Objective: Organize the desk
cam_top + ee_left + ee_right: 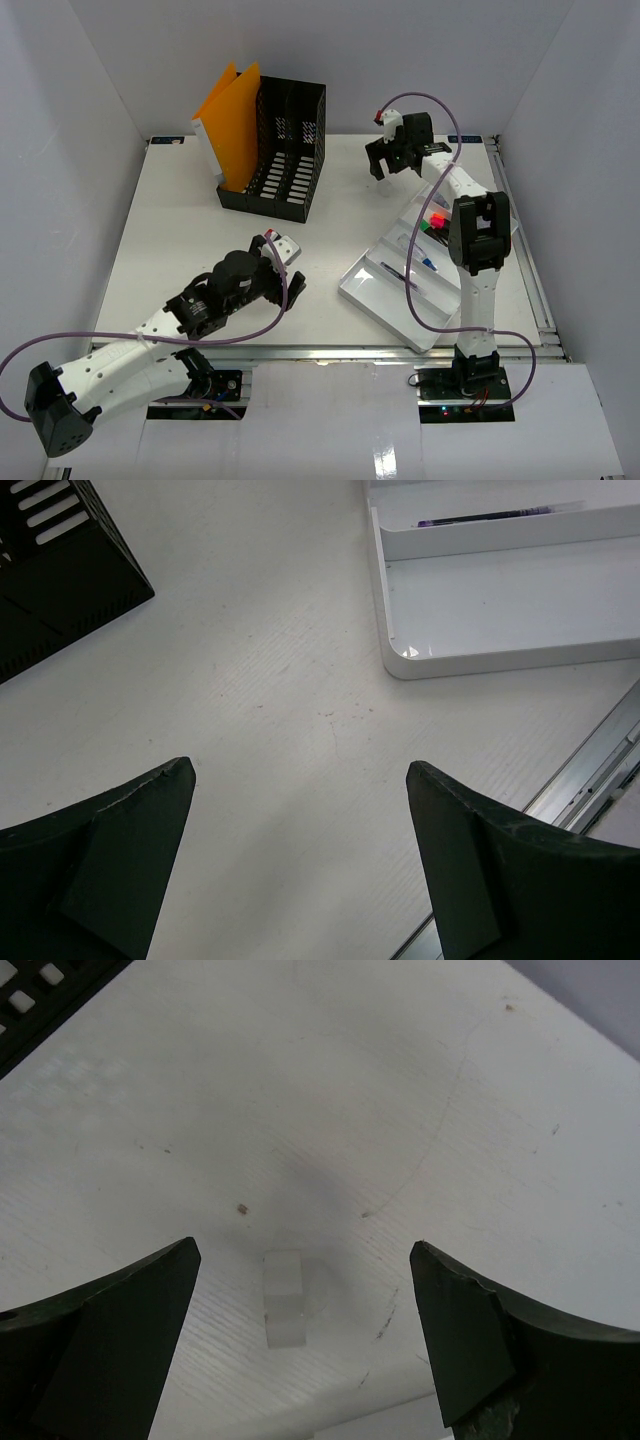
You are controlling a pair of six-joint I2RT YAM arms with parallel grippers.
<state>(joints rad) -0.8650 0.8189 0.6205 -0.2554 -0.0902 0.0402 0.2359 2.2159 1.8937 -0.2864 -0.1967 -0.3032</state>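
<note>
On the worktop (180, 240), a file rack (285, 150) stands in the upper middle of the top view, with folders (233, 115) leaning at its left end. A compartmented tray (368, 288) lies at the lower right, running diagonally up toward the right edge. A pen (405, 275) lies in a middle compartment, and markers (435, 222) lie nearer its upper end. The left pincer (283, 268) is just left of the tray, below the rack. The right pincer (388, 165) is right of the rack. In the right wrist view, a small block (283, 1298) lies on the worktop at lower centre.
</note>
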